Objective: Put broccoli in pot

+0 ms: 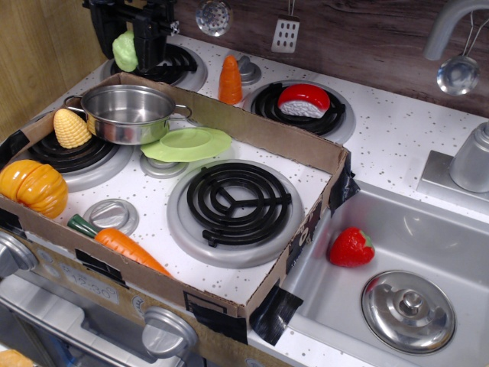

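Observation:
My black gripper [128,46] hangs at the top left, above the back-left burner, and is shut on the pale-green broccoli [125,51]. It holds the broccoli in the air, behind and slightly above the shiny steel pot [127,113]. The pot stands inside the cardboard tray, at its back-left, and is empty. The upper part of my arm is cut off by the frame's top edge.
A cardboard tray [294,145] frames the stove top. In it lie a light-green plate [188,143], a corn cob [70,128], an orange pumpkin [32,187] and a carrot [122,245]. A strawberry [351,248] and a steel lid [407,310] lie in the sink.

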`<state>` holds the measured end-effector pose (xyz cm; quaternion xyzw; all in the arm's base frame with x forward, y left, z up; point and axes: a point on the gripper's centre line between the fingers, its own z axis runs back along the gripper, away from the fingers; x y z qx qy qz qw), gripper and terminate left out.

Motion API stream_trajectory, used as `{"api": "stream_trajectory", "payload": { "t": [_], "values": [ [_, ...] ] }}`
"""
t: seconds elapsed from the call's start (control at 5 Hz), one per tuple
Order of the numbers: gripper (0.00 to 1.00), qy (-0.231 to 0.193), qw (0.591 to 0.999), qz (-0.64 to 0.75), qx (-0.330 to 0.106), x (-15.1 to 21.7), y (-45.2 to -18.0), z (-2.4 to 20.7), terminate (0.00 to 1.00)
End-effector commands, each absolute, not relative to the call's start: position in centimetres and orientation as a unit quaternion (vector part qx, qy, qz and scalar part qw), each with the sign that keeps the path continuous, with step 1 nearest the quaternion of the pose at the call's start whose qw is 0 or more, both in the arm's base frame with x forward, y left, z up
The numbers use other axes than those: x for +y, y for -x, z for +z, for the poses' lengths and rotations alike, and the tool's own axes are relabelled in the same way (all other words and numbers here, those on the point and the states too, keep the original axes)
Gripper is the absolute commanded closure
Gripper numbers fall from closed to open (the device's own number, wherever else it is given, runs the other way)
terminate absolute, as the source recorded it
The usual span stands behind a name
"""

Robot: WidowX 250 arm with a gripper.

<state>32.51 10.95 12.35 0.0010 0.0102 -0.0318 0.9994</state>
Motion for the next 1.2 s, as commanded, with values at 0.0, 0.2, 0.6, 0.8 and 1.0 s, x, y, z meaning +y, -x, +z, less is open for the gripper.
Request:
{"api": "stream_trajectory", "payload": {
  "t": [0.0,0.2,0.6,0.8,1.0],
  "values": [
    [1.0,0.007,1.0,-0.017,0.01,11.9,-33.7,14.0,0.0],
    [1.0,0.01,1.0,-0.026,0.001,12.0,-34.3,12.8,0.0],
    [1.0,-0.023,0.995,-0.055,-0.085,12.7,-35.8,11.1,0.0],
    [0.0,-0.028,0.993,-0.07,-0.092,12.9,-36.2,11.4,0.0],
    [0.0,-0.043,0.993,-0.075,-0.085,13.1,-36.5,11.5,1.0]
  ]
}}
